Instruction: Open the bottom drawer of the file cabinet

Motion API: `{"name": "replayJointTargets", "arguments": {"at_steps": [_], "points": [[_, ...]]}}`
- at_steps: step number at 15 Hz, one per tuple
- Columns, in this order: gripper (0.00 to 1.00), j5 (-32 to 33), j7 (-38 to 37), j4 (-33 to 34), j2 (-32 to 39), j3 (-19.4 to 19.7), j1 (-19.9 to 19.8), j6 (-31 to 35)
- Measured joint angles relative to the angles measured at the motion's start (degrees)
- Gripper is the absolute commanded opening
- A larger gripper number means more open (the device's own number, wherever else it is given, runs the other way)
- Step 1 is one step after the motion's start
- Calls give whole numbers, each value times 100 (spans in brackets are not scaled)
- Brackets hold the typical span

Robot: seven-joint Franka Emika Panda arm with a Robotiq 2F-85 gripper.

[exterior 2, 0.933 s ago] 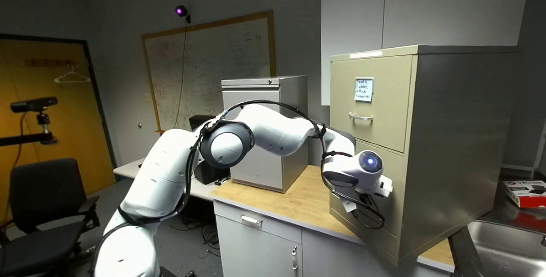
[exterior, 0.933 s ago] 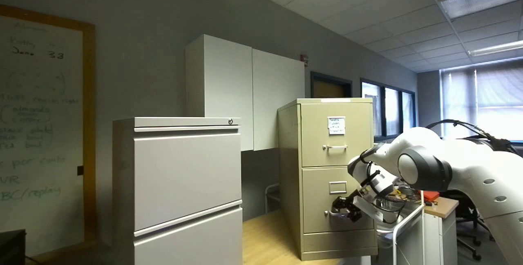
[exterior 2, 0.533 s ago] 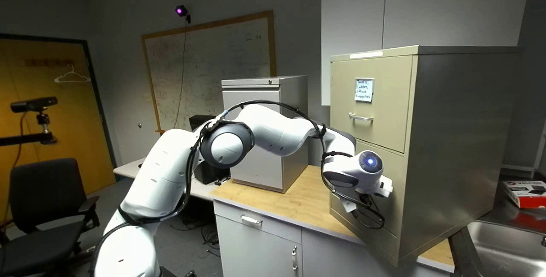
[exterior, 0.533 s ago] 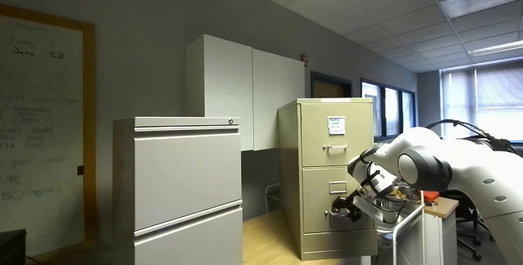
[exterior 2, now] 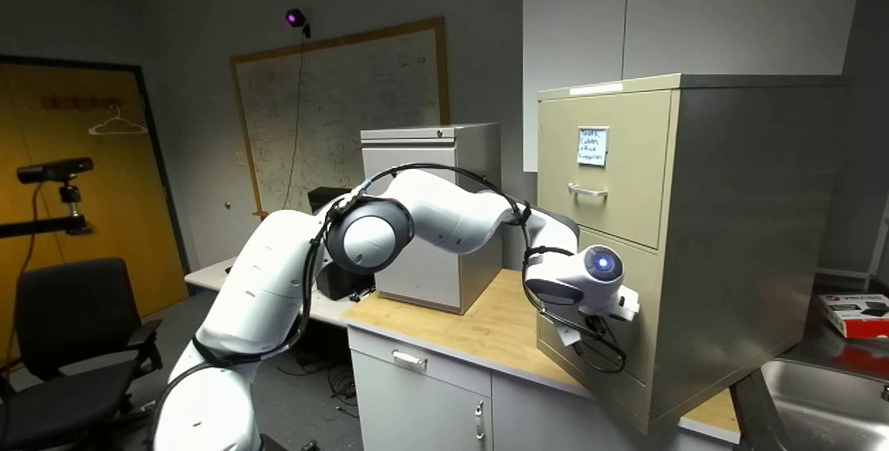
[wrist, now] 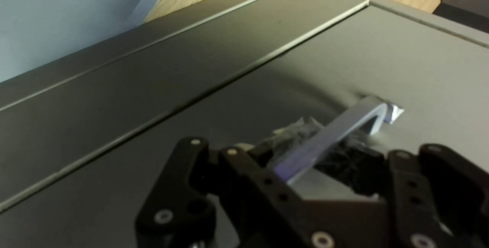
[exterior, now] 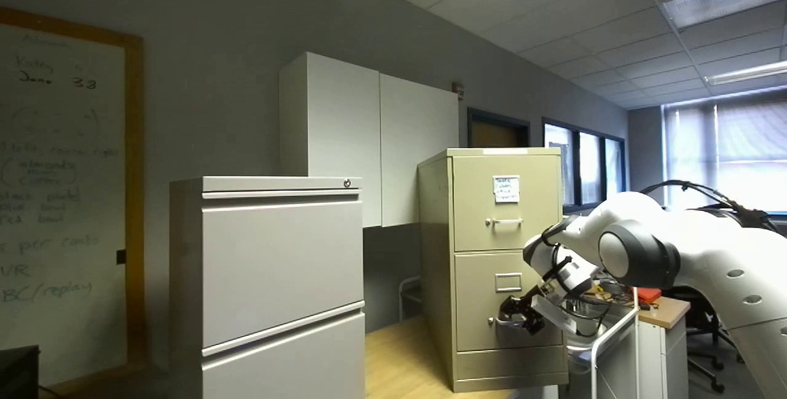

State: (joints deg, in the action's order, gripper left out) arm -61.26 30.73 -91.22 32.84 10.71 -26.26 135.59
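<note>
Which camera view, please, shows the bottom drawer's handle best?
The wrist view: the handle is large there, one end clear, its bar running between the fingers. In an exterior view it is small, partly covered by the gripper; in an exterior view where the arm stands in front, I cannot make it out.

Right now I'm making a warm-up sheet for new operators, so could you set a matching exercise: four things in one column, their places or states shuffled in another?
1. top drawer of the tan file cabinet
2. same cabinet's bottom drawer
3. whiteboard
4. red-and-white box

A. closed, pincer at its handle
B. near the sink
C. bears a white paper label
D. inside an orange-brown frame

Pairs: 1-C; 2-A; 3-D; 4-B
</note>
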Motion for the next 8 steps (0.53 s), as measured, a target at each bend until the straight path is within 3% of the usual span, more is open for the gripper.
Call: {"name": "replayJointTargets", "arguments": {"at_steps": [8], "points": [[3,-149,909,-867,-563,-105,-102,-66]]}}
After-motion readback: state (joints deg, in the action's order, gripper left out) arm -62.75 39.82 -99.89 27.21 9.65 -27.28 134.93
